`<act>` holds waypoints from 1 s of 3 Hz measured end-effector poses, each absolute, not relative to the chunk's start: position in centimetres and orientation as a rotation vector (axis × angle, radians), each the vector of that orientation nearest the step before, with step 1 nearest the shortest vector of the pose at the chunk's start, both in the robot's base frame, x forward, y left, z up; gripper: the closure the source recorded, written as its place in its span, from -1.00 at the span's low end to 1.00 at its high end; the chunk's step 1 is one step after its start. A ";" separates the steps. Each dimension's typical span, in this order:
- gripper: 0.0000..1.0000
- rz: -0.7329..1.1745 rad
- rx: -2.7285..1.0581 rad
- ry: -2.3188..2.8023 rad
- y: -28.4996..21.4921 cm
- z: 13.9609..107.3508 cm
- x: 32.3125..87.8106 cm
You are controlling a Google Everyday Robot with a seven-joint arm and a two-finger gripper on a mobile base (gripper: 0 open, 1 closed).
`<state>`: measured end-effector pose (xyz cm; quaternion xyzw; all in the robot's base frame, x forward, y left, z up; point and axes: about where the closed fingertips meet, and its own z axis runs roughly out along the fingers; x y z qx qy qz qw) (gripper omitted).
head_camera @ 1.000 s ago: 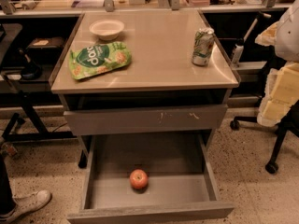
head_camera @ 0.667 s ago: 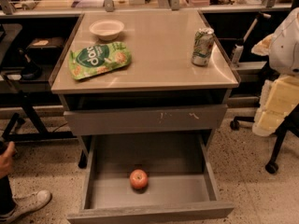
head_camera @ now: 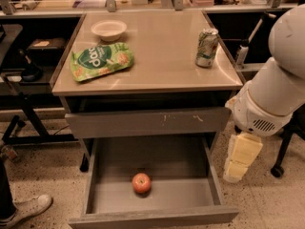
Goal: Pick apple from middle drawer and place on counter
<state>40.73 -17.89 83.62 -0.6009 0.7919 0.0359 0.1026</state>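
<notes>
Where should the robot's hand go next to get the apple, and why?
Probably the hand should swing left and dip over the open drawer, toward the apple. The hand hangs outside the drawer's right wall, apart from the apple, which lies on the drawer floor near the front.

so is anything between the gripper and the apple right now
Only the low right wall of the drawer. The gripper hangs outside that wall, to the drawer's right. The apple lies on the drawer floor near the front, open from above. Nothing else visible lies in the drawer between them.
</notes>
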 end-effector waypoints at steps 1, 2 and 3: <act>-1.00 0.106 -1.774 2.337 -17.9 83.6 40.7; -1.00 0.212 -1.762 2.302 -15.6 80.0 40.7; -1.00 0.352 -1.750 2.230 -11.3 74.8 41.6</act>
